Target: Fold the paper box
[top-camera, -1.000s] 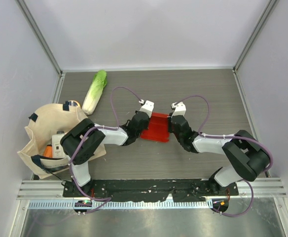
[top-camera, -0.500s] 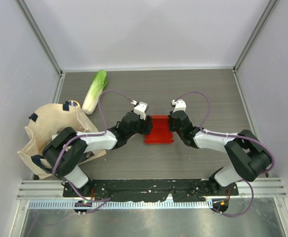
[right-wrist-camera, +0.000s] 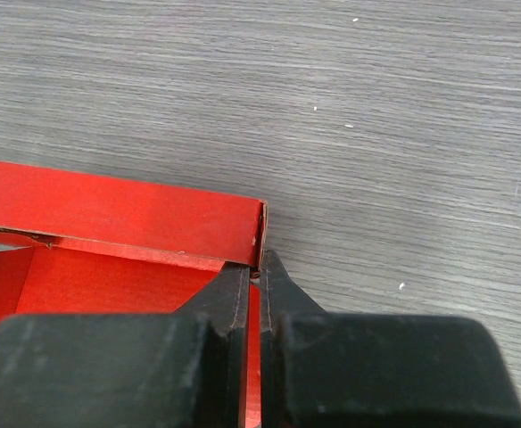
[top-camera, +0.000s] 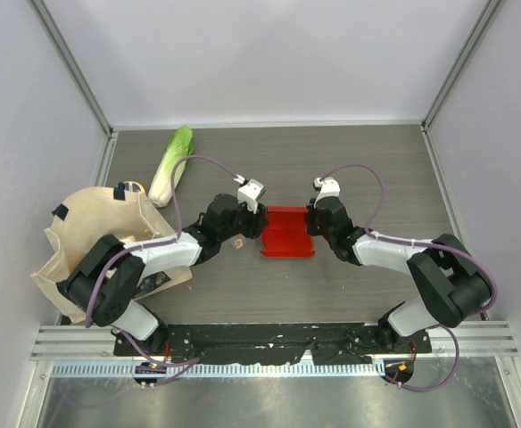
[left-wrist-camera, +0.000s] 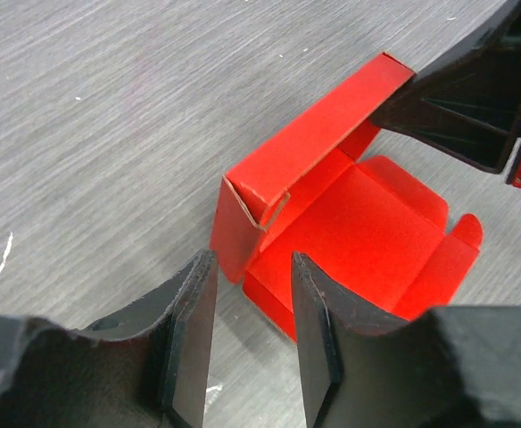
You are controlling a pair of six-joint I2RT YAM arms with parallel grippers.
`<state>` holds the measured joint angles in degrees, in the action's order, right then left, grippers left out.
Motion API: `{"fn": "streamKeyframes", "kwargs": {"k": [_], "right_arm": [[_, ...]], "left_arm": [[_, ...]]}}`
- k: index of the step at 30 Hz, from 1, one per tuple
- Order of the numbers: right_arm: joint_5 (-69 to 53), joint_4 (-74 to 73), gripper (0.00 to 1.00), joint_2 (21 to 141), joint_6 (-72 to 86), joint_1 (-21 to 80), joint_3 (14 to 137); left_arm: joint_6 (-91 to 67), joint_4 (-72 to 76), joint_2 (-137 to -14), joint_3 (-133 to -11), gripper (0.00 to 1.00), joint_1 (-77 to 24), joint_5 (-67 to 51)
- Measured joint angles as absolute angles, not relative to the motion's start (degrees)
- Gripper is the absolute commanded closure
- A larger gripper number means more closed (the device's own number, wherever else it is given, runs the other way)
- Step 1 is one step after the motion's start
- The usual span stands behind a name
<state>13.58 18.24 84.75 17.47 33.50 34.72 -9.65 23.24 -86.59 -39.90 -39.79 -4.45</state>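
The paper box (top-camera: pixel 287 234) is bright red and half formed, open side up, on the grey table between my two arms. In the left wrist view the paper box (left-wrist-camera: pixel 350 223) shows raised walls and a loose corner flap. My left gripper (top-camera: pixel 257 223) is at the box's left side, open, its jaws (left-wrist-camera: pixel 252 285) apart with only table and the box's near corner between them. My right gripper (top-camera: pixel 312 223) is shut on the box's right wall (right-wrist-camera: pixel 109 214), the thin card pinched between its fingertips (right-wrist-camera: pixel 256 272).
A napa cabbage (top-camera: pixel 171 165) lies at the back left. A beige tote bag (top-camera: pixel 91 250) with items inside slumps at the left, beside the left arm's base. A small pale scrap (top-camera: pixel 238 241) lies under the left wrist. Frame posts and walls border the table.
My left gripper has let go of the box's left side, opened and risen a little. The box has settled squarer on the table. The right gripper keeps its grip.
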Motion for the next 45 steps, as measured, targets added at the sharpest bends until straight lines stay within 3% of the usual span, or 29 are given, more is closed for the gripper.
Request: {"fn": "streamKeyframes", "kwargs": {"k": [10, 16, 21, 24, 29, 34, 39, 41, 42, 45], "right_arm": [[12.5, 18.4, 0.99, 84.8, 17.3, 33.3, 34.7], [12.2, 18.5, 0.99, 84.8, 17.1, 33.3, 34.7], [12.0, 18.6, 0.99, 84.8, 17.8, 33.3, 34.7], [13.0, 18.5, 0.99, 84.8, 19.2, 33.3, 34.7], [19.4, 17.9, 0.99, 84.8, 24.1, 36.1, 34.7], [25.3, 16.8, 0.99, 84.7, 28.3, 38.9, 34.7], [26.6, 15.9, 0.99, 84.5, 29.5, 39.7, 34.7], [26.6, 15.4, 0.99, 84.1, 29.5, 39.9, 34.7], [26.6, 15.1, 0.99, 84.0, 29.3, 39.9, 34.7], [26.3, 14.7, 0.99, 83.9, 28.8, 39.9, 34.7]], "left_arm": [[-7.3, 22.9, -92.9, -45.1, 0.79, -39.6, -4.0], [-7.1, 23.0, -93.7, -45.8, 0.83, -39.9, -0.9], [-7.6, 23.3, -95.8, -47.4, 0.82, -43.2, 9.0], [-10.1, 21.1, -99.9, -52.1, 1.0, -46.9, 21.0], [-20.6, 10.2, -110.0, -65.4, 1.0, -51.2, 41.3], [-25.2, 3.7, -113.1, -70.6, 1.0, -52.6, 47.6], [-24.8, 6.5, -111.2, -66.7, 0.99, -52.8, 46.1], [-23.8, 8.9, -109.6, -64.1, 0.93, -52.8, 44.0], [-23.3, 9.9, -108.7, -62.8, 0.83, -52.8, 42.8], [-21.6, 11.8, -105.9, -59.3, 0.68, -52.3, 38.3]]}}
